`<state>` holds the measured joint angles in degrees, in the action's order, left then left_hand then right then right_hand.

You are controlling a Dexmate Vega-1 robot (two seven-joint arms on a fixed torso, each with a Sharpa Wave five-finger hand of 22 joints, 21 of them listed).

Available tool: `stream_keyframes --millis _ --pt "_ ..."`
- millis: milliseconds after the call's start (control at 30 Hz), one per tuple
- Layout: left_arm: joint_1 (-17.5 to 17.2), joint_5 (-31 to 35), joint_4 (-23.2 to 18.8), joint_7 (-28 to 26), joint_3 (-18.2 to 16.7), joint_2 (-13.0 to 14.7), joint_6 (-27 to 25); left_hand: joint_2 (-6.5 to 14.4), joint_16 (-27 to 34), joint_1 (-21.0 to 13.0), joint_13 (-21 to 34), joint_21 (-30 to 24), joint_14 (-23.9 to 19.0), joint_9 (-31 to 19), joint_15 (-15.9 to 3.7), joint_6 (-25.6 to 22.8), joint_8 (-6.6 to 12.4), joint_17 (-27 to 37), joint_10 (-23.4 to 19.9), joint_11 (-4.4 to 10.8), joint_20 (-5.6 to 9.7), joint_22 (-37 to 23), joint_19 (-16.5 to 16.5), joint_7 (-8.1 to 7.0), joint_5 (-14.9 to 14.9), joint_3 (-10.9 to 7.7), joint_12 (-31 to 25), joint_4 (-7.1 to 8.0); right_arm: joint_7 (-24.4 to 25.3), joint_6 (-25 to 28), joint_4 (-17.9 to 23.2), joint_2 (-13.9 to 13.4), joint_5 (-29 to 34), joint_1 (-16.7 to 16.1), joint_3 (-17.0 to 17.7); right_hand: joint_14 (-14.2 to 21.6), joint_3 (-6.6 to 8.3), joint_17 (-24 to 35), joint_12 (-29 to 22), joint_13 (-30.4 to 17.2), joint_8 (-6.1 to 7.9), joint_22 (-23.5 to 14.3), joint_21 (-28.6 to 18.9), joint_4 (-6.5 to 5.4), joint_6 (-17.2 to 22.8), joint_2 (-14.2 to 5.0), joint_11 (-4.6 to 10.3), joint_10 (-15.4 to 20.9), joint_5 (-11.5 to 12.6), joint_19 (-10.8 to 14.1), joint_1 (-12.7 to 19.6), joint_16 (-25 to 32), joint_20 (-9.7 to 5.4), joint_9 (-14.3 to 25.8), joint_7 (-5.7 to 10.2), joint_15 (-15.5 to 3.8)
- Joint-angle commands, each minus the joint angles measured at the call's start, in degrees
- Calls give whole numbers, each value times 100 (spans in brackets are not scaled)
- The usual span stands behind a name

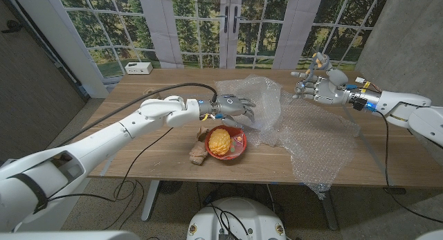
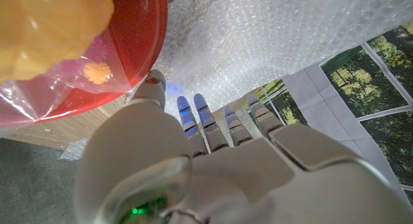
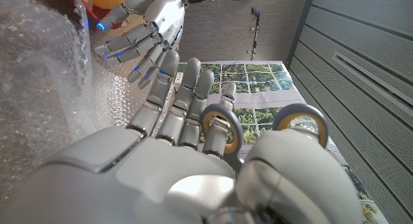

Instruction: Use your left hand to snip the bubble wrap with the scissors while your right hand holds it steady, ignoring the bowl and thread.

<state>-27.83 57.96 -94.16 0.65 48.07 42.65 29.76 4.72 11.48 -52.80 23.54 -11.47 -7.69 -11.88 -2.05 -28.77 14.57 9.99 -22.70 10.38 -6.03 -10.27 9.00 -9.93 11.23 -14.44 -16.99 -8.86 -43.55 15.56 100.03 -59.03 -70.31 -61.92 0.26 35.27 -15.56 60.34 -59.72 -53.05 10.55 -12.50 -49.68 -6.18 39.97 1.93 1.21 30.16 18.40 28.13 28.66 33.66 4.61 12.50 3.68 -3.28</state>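
Note:
A large sheet of clear bubble wrap (image 1: 311,136) (image 2: 258,37) (image 3: 39,69) covers the middle and right of the wooden table. My left hand (image 1: 234,107) (image 2: 213,166) (image 3: 145,24) hovers at the sheet's left edge just behind the red bowl, fingers spread and reaching onto the wrap, holding nothing. My right hand (image 1: 320,88) (image 3: 161,172) is raised over the sheet's far right part. It holds the scissors (image 1: 320,60) (image 3: 298,109), its thumb and a finger through the grey and yellow handle rings. The blades are hidden.
The red bowl (image 1: 240,137) (image 2: 139,50) with a yellow lump in plastic sits near the table's front edge, a brownish thread bundle (image 1: 199,153) beside it. A white box (image 1: 139,68) stands at the far left. A black cable (image 1: 173,88) runs along my left arm.

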Motion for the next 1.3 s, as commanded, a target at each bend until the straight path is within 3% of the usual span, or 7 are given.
stream_keyframes --millis 33,1033,1300 --pt "28 260 52 -201 134 -31 -52 -16 14 -78 32 -42 -48 -7 -337 21 -32 28 5 -38 0 -26 45 -2 37 -29 25 -10 15 33 76 -22 -16 -27 30 10 -34 -5 26 17 18 -8 32 -10 -766 -45 -22 -22 46 -12 9 -19 7 -2 -735 -311" --pt "290 208 432 -286 400 -316 -95 -47 -31 -91 53 -25 52 -13 -259 126 -143 35 312 -145 -35 -27 11 -5 38 -18 173 -4 56 68 167 -89 -33 -184 243 20 -98 -7 14 86 39 31 51 -27 -757 -94 -1 -4 63 -19 38 -39 8 -38 -721 -289" --pt "246 229 431 -469 415 -282 -166 -24 -26 -133 54 -29 43 -16 -258 123 -156 36 304 -161 -35 -28 20 7 48 -40 174 -17 69 108 170 -80 -49 -197 263 15 -109 -11 13 103 43 37 56 -28 -749 -106 -6 -3 67 -23 49 -49 6 -42 -709 -290"
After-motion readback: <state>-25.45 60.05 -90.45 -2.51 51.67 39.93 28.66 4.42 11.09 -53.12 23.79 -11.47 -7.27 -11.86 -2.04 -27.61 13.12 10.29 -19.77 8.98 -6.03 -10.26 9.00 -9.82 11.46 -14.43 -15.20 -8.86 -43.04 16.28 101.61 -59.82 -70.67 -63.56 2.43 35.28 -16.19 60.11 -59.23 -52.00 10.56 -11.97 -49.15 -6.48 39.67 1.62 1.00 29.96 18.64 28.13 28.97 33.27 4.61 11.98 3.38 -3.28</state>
